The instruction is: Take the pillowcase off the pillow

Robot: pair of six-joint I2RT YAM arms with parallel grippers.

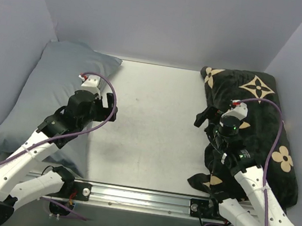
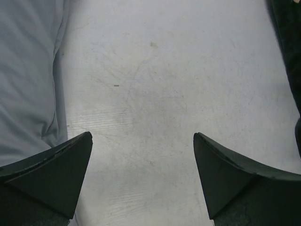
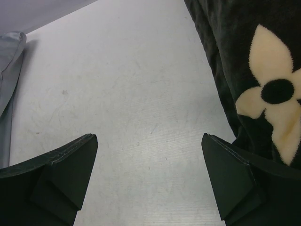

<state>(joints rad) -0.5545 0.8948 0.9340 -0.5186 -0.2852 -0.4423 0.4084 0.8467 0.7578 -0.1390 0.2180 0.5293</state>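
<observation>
Near edge: both arm bases sit on an aluminium rail [image 1: 138, 195], with purple cables [image 1: 111, 93] running up each arm. The left arm reaches forward over the near-right part of the pillowcase [image 1: 40, 93]. The left tool [image 1: 108, 108] is past the cloth edge and over bare worktop [image 1: 155, 119]. In the left wrist view the left tool [image 2: 142, 136] has its jaws spread wide with nothing between them, only worktop below. The pillowcase [image 2: 26, 80] fills the left of that view, its edge just beside the left finger. The right arm comes up over the near-left part of the black cushion [image 1: 258, 120] with tan flower and star motifs. The right tool [image 1: 206, 118] hangs just off the cushion's left edge. In the right wrist view the right tool [image 3: 149, 137] is also fully open and empty, with bare worktop between the fingers, the cushion [image 3: 225, 52] close by the right finger and a strip of pillowcase [image 3: 9, 61] at far left. Task item: the blue-grey pillowcase lies on the left side of the worktop, from the near-left edge back to the far-left corner along the grey wall [image 1: 11, 24]. It is plump, with the pillow inside fully covered. Pillowcase and cushion lie well apart, with open worktop between. Neither tool touches cloth.
</observation>
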